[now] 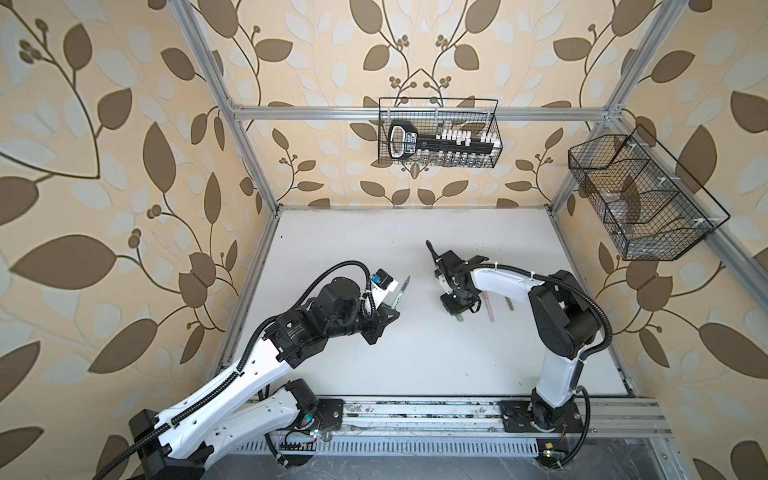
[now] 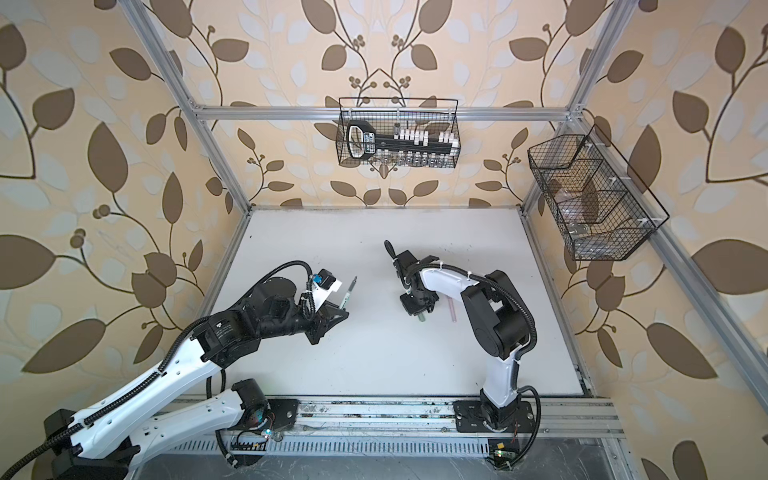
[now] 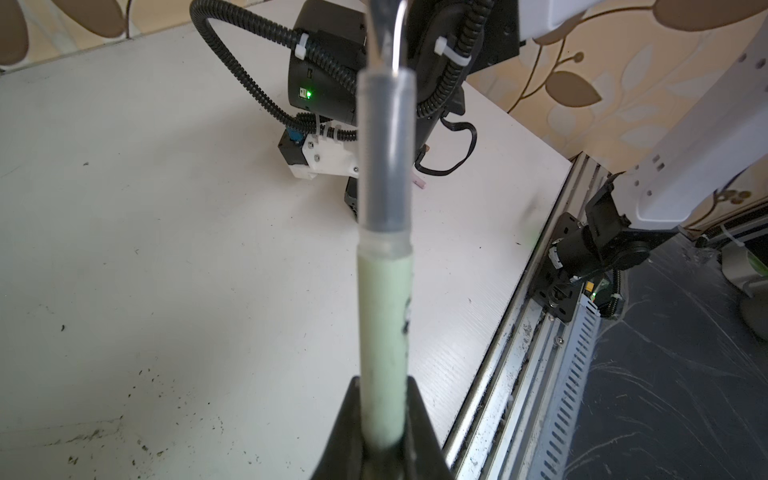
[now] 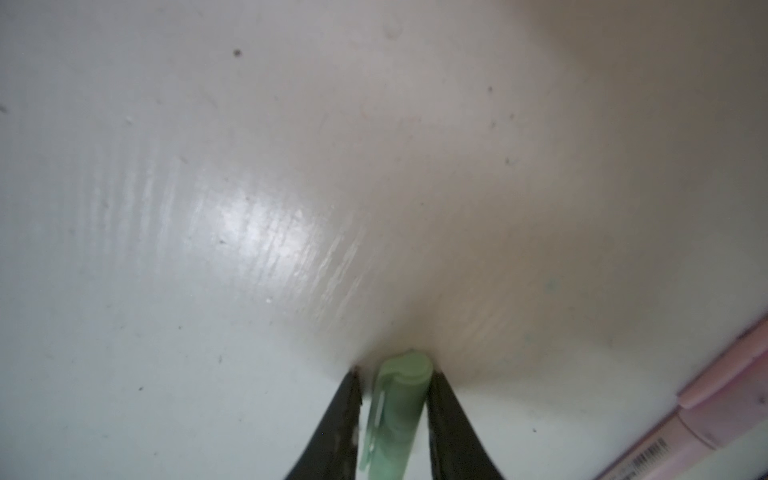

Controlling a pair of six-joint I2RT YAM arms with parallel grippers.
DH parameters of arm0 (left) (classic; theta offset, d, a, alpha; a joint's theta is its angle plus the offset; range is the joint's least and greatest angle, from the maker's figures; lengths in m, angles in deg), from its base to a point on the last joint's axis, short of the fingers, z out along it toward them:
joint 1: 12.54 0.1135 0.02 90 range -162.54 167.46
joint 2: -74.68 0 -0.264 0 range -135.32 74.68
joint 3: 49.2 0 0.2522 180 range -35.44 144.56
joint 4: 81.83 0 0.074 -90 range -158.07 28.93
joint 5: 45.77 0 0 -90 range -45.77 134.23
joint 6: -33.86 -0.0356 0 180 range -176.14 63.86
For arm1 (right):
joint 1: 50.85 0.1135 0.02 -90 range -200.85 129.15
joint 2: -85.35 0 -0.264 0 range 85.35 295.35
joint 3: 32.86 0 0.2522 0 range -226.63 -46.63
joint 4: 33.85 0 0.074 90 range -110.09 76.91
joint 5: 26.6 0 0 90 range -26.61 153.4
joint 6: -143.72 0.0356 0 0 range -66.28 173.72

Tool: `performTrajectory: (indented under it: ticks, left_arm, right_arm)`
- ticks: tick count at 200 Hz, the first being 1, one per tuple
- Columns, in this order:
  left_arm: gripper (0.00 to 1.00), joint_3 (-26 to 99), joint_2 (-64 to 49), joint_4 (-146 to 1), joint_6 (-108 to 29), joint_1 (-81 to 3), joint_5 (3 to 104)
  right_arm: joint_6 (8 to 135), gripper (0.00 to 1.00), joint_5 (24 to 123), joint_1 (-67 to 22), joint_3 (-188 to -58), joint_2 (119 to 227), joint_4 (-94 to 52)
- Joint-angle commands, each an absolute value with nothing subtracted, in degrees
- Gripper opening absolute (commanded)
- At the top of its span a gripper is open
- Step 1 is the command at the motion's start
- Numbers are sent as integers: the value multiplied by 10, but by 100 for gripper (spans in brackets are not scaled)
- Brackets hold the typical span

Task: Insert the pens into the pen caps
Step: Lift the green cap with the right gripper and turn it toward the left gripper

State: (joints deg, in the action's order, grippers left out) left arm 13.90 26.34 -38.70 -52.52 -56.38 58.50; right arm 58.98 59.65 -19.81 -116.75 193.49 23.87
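The left claw is clamped on the sage barrel of the green pen. The pen is held above the table with its dark tip uncapped. The right claw is narrow, tips down at the table, straddling the green cap. One finger touches the cap and a sliver of gap shows at the other, so a firm grip cannot be confirmed. Just beside it lie the pink pen and the tan pen, both partly hidden by the right arm. Bare surface separates the claws and runs to the back edge. An aluminium rail bounds the front.
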Motion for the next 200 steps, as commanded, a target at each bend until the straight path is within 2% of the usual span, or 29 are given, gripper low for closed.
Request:
performTrajectory:
  ticks: [1,118,153,200]
  left_arm:
    - [0,140,268,-398,-523,-562,582]
    - [0,136,265,-405,-522,-562,583]
    - [0,134,251,-411,-519,-562,584]
    - [0,132,228,-434,-519,-562,613]
  right_arm:
    - [578,28,610,-197,-1163,1943,243]
    - [602,19,569,-179,-1155,1911,254]
    - [606,17,613,-198,-1136,1878,226]
    - [619,16,731,-225,-1084,1801,151]
